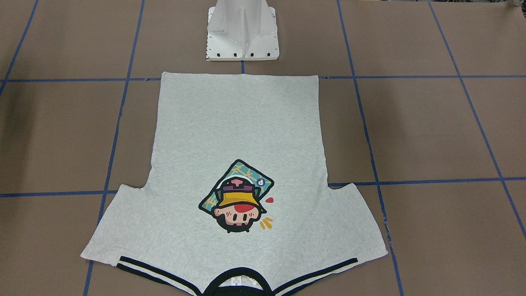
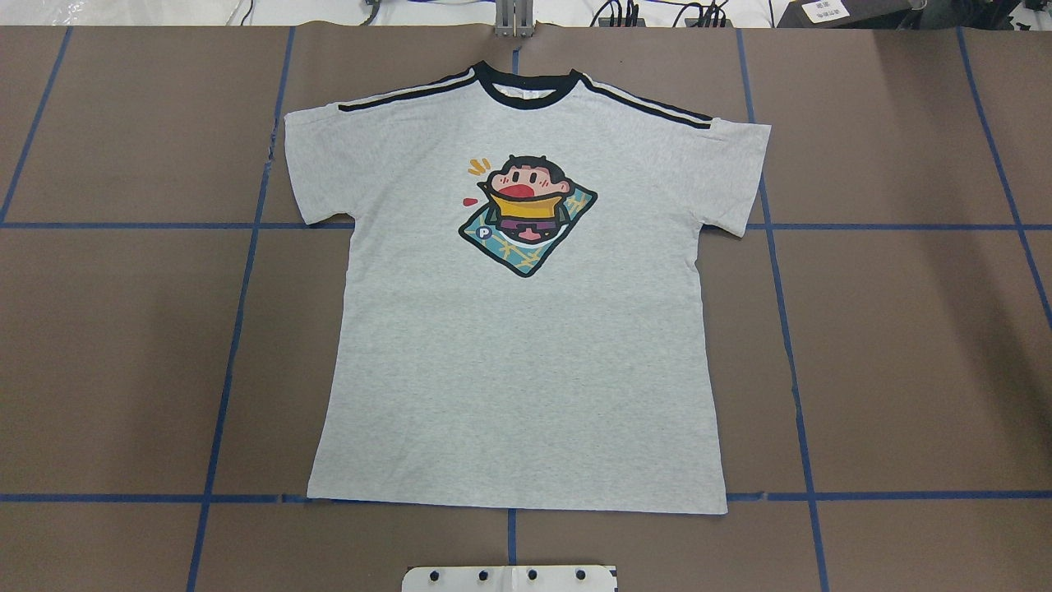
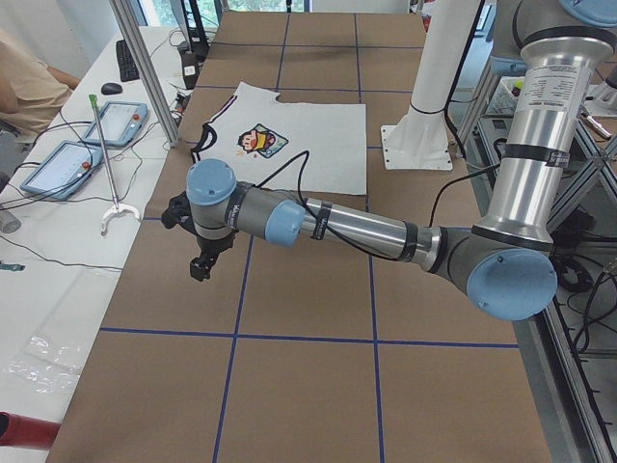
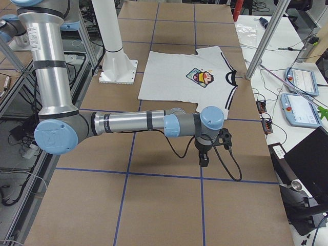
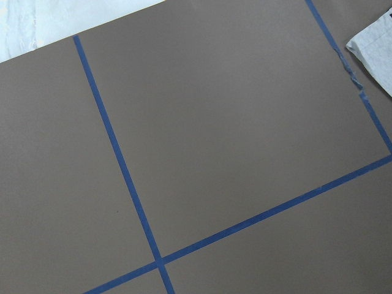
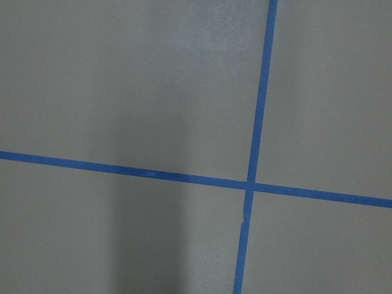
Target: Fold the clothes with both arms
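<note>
The grey T-shirt [image 2: 526, 370] lies flat and spread out on the brown table, print up, with its black collar at the far edge and its hem near the robot's base; it also shows flat from the front [image 1: 238, 123]. Neither arm reaches over it. My left gripper [image 3: 201, 265] hangs above bare table well off the shirt's left side. My right gripper [image 4: 204, 160] hangs above bare table off the shirt's right side. I cannot tell whether either is open or shut. A sleeve corner [image 5: 375, 48] shows in the left wrist view.
The white pedestal base [image 1: 242, 33] stands just behind the hem. Blue tape lines [image 2: 238, 312] grid the table. Teach pendants [image 3: 67, 164] and a seated person lie beyond the table's far edge, with a metal post [image 4: 266, 46] near the collar.
</note>
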`<state>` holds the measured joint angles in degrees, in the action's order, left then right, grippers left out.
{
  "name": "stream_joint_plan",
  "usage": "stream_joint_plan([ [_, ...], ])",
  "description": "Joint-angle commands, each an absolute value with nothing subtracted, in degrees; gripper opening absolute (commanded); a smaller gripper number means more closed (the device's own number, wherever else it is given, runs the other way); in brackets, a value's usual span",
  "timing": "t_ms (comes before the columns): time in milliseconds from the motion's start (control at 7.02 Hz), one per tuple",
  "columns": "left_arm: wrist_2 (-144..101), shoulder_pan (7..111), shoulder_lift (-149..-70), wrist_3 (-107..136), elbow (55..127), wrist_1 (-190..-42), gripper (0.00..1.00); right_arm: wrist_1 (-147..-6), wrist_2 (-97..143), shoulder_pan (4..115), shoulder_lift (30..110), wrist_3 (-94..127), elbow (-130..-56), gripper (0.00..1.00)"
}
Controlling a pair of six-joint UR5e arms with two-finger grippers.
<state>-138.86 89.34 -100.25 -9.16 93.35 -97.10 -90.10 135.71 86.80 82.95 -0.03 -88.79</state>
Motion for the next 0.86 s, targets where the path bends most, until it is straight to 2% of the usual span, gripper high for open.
stream_joint_plan([
  [0, -138.5, 89.2, -100.5, -9.2, 93.4, -98.1, 1.00, -90.1, 141.5, 86.7, 82.3, 0.0, -86.9, 1.00],
  [285, -138.5, 89.2, -101.2, -9.1, 91.4, -102.1, 1.00, -81.9, 146.4, 85.8, 80.6, 3.8, -83.8, 1.00],
  [428, -138.6, 89.4, -101.0, -9.0, 91.8, -102.2, 1.00, -80.1, 144.3, 83.3, 74.9, 7.8, -79.4, 1.00],
  [570, -138.6, 89.4, -100.6, -9.1, 92.9, -102.2, 1.00, -78.6, 141.9, 81.8, 66.9, 15.2, -71.7, 1.00],
  [713, -138.5, 89.2, -100.6, -9.1, 93.8, -102.2, 1.00, -73.0, 141.5, 80.5, 63.0, 20.9, -66.9, 1.00],
])
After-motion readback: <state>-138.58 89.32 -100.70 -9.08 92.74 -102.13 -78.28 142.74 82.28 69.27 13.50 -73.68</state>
